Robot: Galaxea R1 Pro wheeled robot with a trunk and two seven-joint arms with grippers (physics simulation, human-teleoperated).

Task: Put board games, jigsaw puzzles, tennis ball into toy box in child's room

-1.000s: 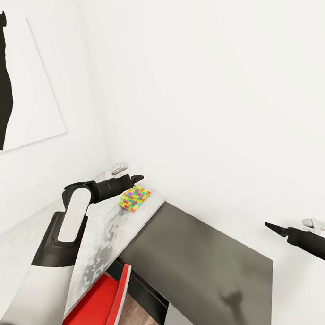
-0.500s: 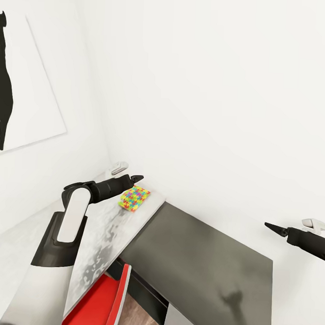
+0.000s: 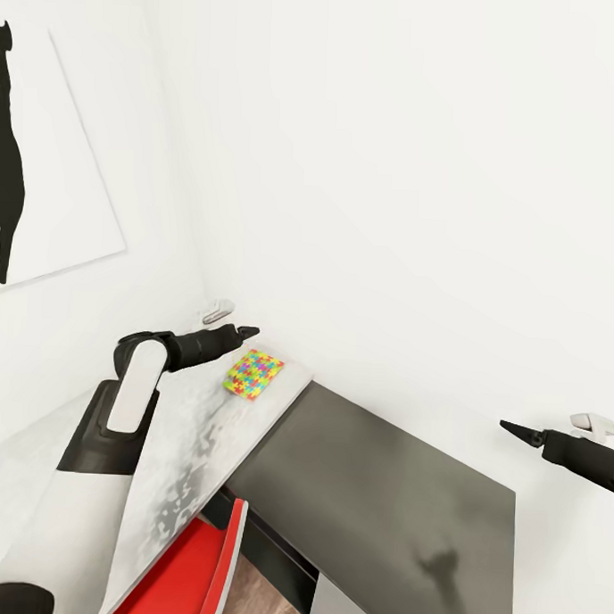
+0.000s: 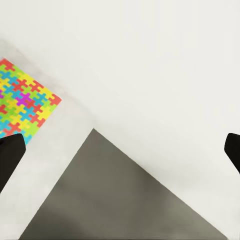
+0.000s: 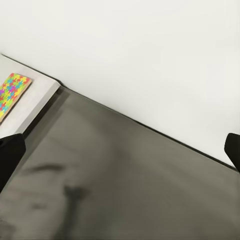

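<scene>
left gripper point(image 3: 249, 329) pulls up and back off the jigsaw puzzle point(image 3: 254, 374), now hanging above the table point(image 3: 194, 445) beside it, jaws apart.

White walls point(image 3: 420, 169) on every side, plain and evenly lit, meeting in a corner point(image 3: 205, 294) behind the far end of the table point(image 3: 194, 445). On the left wall, a white picture panel point(image 3: 54, 162) bearing a black silhouette (cut off by the frame edge, so figure unclear). Pale grey-white mottled tabletop running toward the corner; beside it a dark grey panel point(image 3: 379, 489) with a soft sheen and blurred shadows. Below, a red chair point(image 3: 197, 566) tucked against the table edge. A sliver of wood-plank floor point(image 3: 254, 599) next to the chair, and a pale drawer front point(image 3: 343, 612) under the dark panel.
</scene>
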